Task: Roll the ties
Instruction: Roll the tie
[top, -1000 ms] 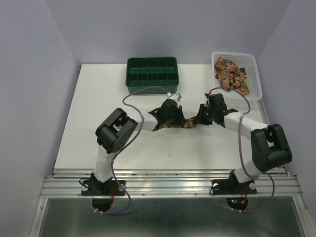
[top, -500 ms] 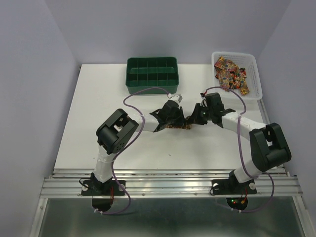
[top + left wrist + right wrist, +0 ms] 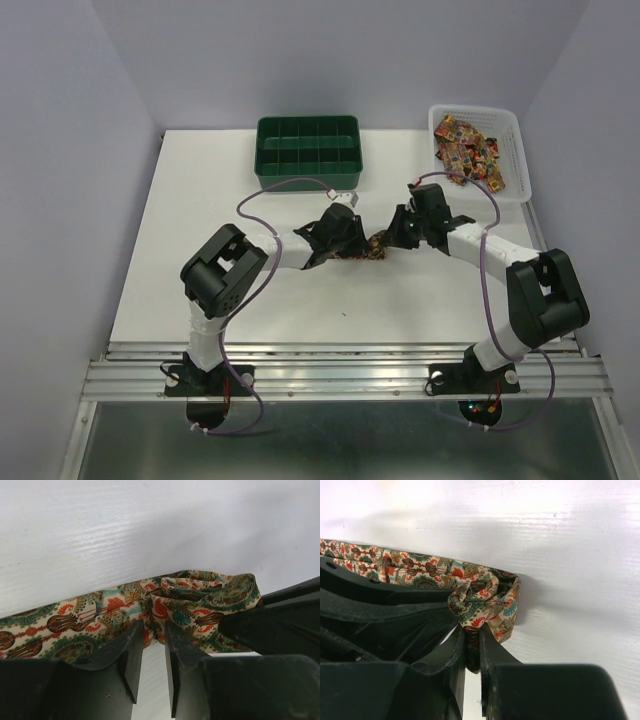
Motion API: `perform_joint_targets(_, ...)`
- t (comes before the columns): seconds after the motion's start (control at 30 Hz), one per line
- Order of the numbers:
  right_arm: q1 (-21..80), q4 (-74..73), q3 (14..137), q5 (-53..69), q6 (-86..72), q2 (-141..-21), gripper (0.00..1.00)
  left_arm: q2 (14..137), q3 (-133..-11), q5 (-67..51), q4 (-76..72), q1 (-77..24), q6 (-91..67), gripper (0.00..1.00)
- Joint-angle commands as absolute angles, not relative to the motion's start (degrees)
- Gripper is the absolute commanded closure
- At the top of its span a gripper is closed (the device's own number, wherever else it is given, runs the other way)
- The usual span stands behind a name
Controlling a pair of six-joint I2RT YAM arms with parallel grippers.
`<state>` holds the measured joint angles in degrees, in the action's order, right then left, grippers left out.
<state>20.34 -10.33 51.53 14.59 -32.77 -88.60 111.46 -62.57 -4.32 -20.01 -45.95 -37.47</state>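
Near the middle of the tabletop (image 3: pixel 190 220), our left gripper (image 3: pixel 154 624) sits low at the flat stretch of the tie (image 3: pixel 75 625). Its jaws are a narrow slot apart. We can see bare tabletop through the gap, and just a fold of fabric sits at the tips. A second ago it looked tighter, so we reckon it's easing off to take a fresh hold rather than clamping.

Moving to the tie, it lies on the tabletop between the two grippers. The strip showing between them is clearly shorter than it was a second ago, and the loose length has bunched into a chunky roll (image 3: pixel 482 597) at the right end.

That roll is pinched in our right gripper (image 3: pixel 471 632), jaws nearly closed on it. It has slid in towards the left one since the earlier shots, so the two now sit just beside each other.

So the rolling looks well underway but not done, with flat tail still trailing off to the left.

Far right, the white basket (image 3: pixel 518 170) holds more ties (image 3: pixel 465 150), well apart from the action.
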Motion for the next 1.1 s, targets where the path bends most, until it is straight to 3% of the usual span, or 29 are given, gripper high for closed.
perform_joint_targets(0.0, 20.74, -11.42, 55.28, 12.39, -31.99, -87.54, 0.99, 106.44, -61.17, -3.51, -19.95, -45.35, -37.35, 0.65)
perform_joint_targets(0.7, 26.19, -10.55, 59.32, 11.34, -34.10, -93.42, 0.99, 113.29, -64.86, -8.00, -22.24, -46.67, -37.53, 0.71)
perform_joint_targets(1.07, 29.44, -8.53, 59.77, 8.97, -37.88, -99.14, 0.99, 108.02, -59.86, -3.26, -21.18, -46.67, -38.14, 0.72)
